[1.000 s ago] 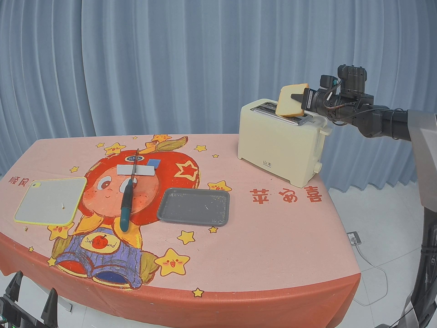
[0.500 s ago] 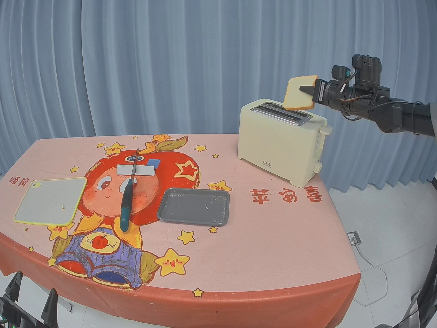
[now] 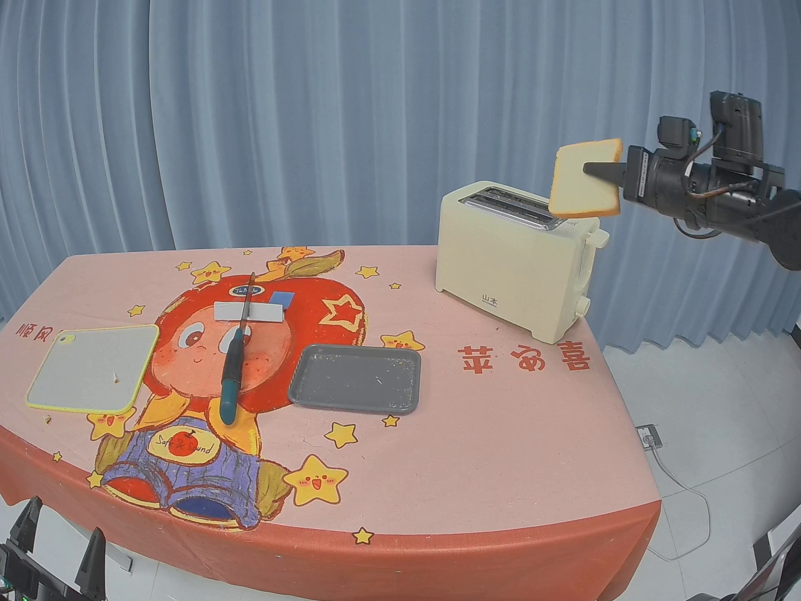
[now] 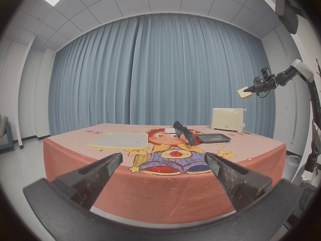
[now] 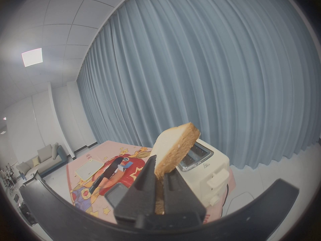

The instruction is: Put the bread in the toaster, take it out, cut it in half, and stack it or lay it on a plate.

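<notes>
A slice of bread (image 3: 586,179) hangs in the air above the right end of the cream toaster (image 3: 511,259), clear of its slots. My right gripper (image 3: 602,169) is shut on the slice's edge. In the right wrist view the bread (image 5: 174,149) stands tilted between the black fingers (image 5: 143,184), with the toaster (image 5: 205,169) below and behind it. My left gripper (image 4: 164,171) is open, low in front of the table, far from everything. In the left wrist view the bread (image 4: 245,93) shows small, held high at the right arm's tip.
On the pink cartoon tablecloth (image 3: 501,452) lie a grey tray (image 3: 355,378), a teal-handled knife (image 3: 233,365) across a white holder (image 3: 249,311), and a yellow-rimmed cutting board (image 3: 93,368) at the left. A blue curtain (image 3: 334,85) hangs behind.
My right gripper has lifted the bread up out of the toaster's slot and carried it to the right, to above the toaster's right end. Nothing on the table has moved.
</notes>
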### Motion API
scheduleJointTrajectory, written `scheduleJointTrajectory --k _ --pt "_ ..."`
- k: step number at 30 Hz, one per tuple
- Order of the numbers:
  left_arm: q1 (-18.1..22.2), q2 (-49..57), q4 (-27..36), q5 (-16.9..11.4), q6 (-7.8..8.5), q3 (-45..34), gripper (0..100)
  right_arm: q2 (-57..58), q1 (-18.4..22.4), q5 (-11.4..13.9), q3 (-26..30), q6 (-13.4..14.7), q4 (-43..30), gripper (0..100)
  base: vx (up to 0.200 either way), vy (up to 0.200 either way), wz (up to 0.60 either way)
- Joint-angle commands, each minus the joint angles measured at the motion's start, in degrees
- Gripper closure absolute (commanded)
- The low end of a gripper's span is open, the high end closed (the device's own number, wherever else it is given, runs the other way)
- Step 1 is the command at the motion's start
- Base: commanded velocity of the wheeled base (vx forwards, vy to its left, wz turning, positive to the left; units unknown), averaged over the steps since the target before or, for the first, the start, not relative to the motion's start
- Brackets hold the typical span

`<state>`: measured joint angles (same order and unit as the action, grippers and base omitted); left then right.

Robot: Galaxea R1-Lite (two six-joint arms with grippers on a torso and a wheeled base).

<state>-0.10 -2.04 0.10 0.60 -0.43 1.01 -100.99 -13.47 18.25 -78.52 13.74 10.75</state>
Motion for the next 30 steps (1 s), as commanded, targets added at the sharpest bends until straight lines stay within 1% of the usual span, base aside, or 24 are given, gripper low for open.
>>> scheduleJointTrajectory --k 1,2,3,6,8,9,10,11,12,14,15,16,17,18,20,21,22,25,27,30 --pt "0.01 0.01 -0.01 0.02 -0.01 -1.01 0 14.5 -2.53 -0.32 10.84 -0.29 -0.03 100 0.0 0.0 0.0" --pt "0.01 0.01 -0.01 0.02 -0.01 -1.01 0 15.47 -2.7 -0.32 11.81 -0.29 -0.03 100 0.0 0.0 0.0" --pt "0.01 0.01 -0.01 0.02 -0.01 -1.01 0 17.75 -3.05 -0.58 14.27 -0.38 -0.03 100 0.0 0.0 0.0" --pt "0.01 0.01 -0.01 0.02 -0.01 -1.01 0 21.89 -3.84 -1.55 19.19 -0.29 0.06 100 0.0 0.0 0.0" --pt "0.01 0.01 -0.01 0.02 -0.01 -1.01 0 24.35 -4.63 -1.81 22.27 -0.29 0.06 100 0.0 0.0 0.0" --pt "0.01 0.01 -0.01 0.02 -0.01 -1.01 0 26.19 -5.16 -1.81 24.73 -0.29 0.06 100 0.0 0.0 0.0" --pt "0.01 0.01 -0.01 0.02 -0.01 -1.01 0 26.46 -5.25 -1.81 25.08 -0.29 0.06 100 0.0 0.0 0.0" --pt "0.01 0.01 -0.01 0.02 0.08 -1.01 0 29.62 -5.69 -1.81 28.69 -0.29 0.06 100 0.0 0.0 0.0" --pt "-0.08 0.01 -0.01 0.19 0.43 -1.01 0 31.38 -5.87 -1.81 30.71 -0.29 0.06 100 0.0 0.0 0.0" --pt "-0.17 0.01 -0.1 -0.77 3.24 -1.01 0 34.72 -5.87 -1.81 34.31 -0.29 0.06 100 0.0 0.0 0.0" --pt "-0.08 -0.07 0.08 -0.86 3.59 -0.92 0 36.65 -5.78 -1.81 36.42 -0.2 0.06 100 0.0 0.0 0.0" --pt "0.01 0.01 0.17 -0.42 2.36 -0.92 0 38.23 -5.78 -1.73 38.09 -0.03 0.06 100 0.0 0.0 0.0" --pt "0.1 -0.07 0.17 -0.42 0.43 -0.92 0 39.9 -5.6 -1.73 39.94 -0.03 0.06 100 0.0 0.0 0.0" --pt "0.1 -0.07 0.08 -0.33 -0.54 -0.92 0 41.05 -5.51 -1.55 41.34 -0.12 0.15 100 0.0 0.0 0.0" --pt "0.1 -0.07 0.08 -0.25 -0.54 -0.92 0 42.28 -5.43 -1.55 42.92 -0.03 0.15 100 0.0 0.0 0.0" --pt "0.1 -0.07 0.08 -0.33 0.16 -0.92 0 43.24 -5.69 -1.46 43.89 -0.2 0.15 100 0.0 0.0 0.0" --pt "0.1 -0.07 0.08 -0.33 0.51 -1.01 0 43.42 -5.78 -1.37 44.07 -0.38 0.06 100 0.0 0.0 0.0" --pt "0.1 -0.07 0.08 -0.33 0.51 -1.01 0 43.51 -5.87 -1.46 44.33 -0.99 0.06 100 0.0 0.0 0.0" --pt "0.1 -0.07 0.08 -0.42 0.69 -1.01 0 44.03 -5.87 -1.55 45.03 -2.05 -0.03 100 0.0 0.0 0.0" --pt "0.1 -0.07 0.08 -0.33 0.43 -1.01 0 45.88 -5.78 -1.81 46.53 -4.51 0.06 100 0.0 0.0 0.0"
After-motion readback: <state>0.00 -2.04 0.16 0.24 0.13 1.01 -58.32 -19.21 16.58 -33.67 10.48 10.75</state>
